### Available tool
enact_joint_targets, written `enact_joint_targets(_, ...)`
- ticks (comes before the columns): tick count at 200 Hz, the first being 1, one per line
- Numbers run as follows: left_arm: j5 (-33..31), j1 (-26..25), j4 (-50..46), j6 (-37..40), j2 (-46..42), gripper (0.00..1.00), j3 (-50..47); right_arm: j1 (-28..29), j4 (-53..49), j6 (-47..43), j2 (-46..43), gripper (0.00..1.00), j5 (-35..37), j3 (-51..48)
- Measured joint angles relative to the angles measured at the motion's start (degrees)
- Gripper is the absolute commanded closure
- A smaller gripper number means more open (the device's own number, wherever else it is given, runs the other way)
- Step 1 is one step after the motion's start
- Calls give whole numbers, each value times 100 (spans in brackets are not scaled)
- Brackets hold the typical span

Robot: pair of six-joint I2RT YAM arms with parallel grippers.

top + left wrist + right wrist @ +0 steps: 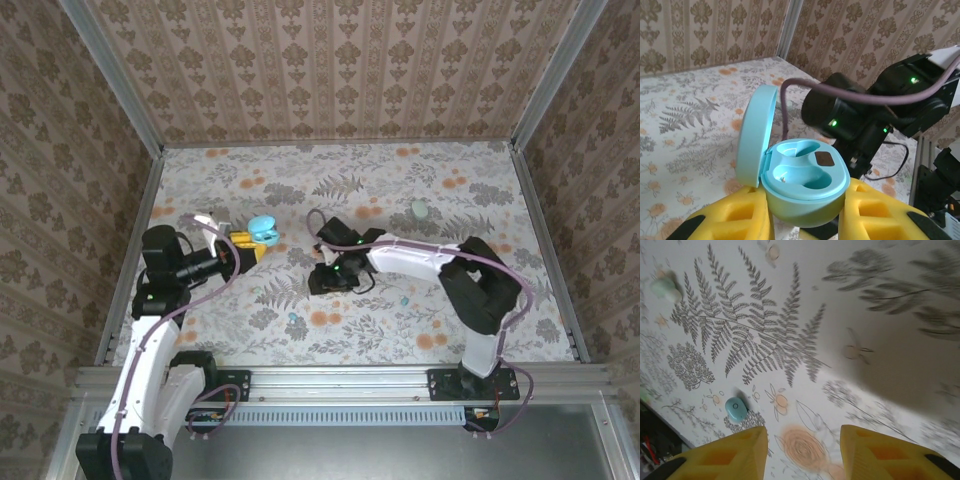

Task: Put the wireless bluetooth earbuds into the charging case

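Left end effector (243,251) pinching open charging case (805,187), right end effector (802,450) spread, earbud (735,408) lying nearby

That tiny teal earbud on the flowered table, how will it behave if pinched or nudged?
The tiny teal-blue plastic earbud looks smooth and rounded, so it may slip or roll when pinched. It is far smaller than the right gripper's open gap, so it is probably very light and apt to skid if nudged.
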Motion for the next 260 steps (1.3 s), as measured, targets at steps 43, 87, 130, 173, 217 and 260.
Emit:
enact_joint_targets(43, -168, 0, -308, -22, -151, 91, 262, 415, -11, -2, 599, 61, 11, 319)
enact_joint_targets(87, -527, 0, -581, -26, -339, 91, 560, 671, -155, -46, 750, 61, 118, 778)
enact_joint_targets(130, -953, 2, -839, 13, -483, 91, 743, 1012, -514, -201, 920, 60, 444, 1097)
enact_joint_targets(173, -1309, 2, -986, 44, -542, 91, 802, 1174, -911, -376, 1034, 59, 754, 1355)
enact_joint_targets(217, -1419, 2, -1091, 57, -625, 91, 802, 1231, -1058, -487, 1097, 59, 905, 1523)
enact_joint_targets(260, -1475, 2, -1154, 59, -660, 91, 802, 1298, -1156, -529, 1261, 59, 944, 1755)
